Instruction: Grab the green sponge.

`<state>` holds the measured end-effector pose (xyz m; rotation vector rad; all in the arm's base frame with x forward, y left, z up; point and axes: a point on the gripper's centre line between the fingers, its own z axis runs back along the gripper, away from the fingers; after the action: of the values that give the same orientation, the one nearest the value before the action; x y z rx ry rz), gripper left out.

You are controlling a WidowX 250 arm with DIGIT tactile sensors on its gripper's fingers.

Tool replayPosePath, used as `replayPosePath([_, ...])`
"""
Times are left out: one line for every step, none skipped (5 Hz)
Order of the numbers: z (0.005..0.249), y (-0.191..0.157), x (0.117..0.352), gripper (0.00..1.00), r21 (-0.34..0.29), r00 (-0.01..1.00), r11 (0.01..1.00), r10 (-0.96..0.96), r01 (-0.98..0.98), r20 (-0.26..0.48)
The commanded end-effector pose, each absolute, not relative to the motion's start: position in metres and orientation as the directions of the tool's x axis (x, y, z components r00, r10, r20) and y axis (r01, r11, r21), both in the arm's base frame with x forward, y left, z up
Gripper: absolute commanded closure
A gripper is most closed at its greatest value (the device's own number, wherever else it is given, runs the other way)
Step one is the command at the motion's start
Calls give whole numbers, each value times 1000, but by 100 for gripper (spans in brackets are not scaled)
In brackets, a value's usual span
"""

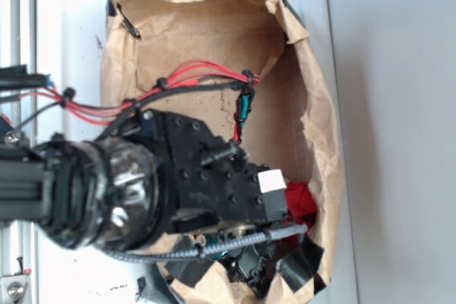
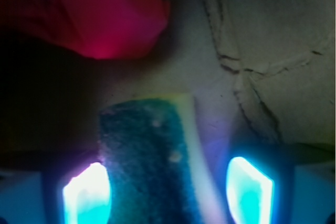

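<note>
Nearest the wrist lens we log the pincer (image 2: 168,190) itself: two glowing cyan-white fingertips (image 2: 88,195) at the bottom of the frame, spread well apart, one at lower left and one at lower right. Between them lies the green sponge (image 2: 144,156), dark green scouring face up, with a pale yellow foam edge along the side toward the right-hand fingertip. We note the left-hand fingertip sits against or just at the sponge's edge, while a visible gap separates the foam edge from the other fingertip; the jaws stand wide and are not pressed on the pad from both sides. We cannot tell whether the sponge is off the floor. Going by size from the exterior view: the brown paper liner (image 1: 299,112) surrounds the pincer on all sides, crumpled, with its walls rising around the work area; in the wrist view its creased floor runs ahead of and to the right of the fingertips. Next, the black robot arm (image 1: 192,176) reaches down into the liner, carrying red cables (image 1: 192,72) over its upper side and a grey ribbed hose (image 1: 271,236) beneath. Smaller, a red cloth (image 2: 100,14) lies ahead of the pincer and toward its left-hand side, apart from the sponge; in the exterior view it shows just beyond the arm's tip. The sponge itself is partly hidden by the arm in that view.
</note>
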<state>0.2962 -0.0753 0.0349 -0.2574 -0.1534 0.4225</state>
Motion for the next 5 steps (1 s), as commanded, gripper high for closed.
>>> replayPosePath([41,-67,305,100,-293,891,882,426,-369,160])
replayPosePath([51,-61,309,100,-305,888,876,433,-374,153])
replayPosePath([75,-42,321,100,-310,873,867,456,-391,174])
replayPosePath([93,-16,331,100,-312,857,859,476,-406,198])
replayPosePath([111,-2,333,100,-326,846,845,498,-424,191])
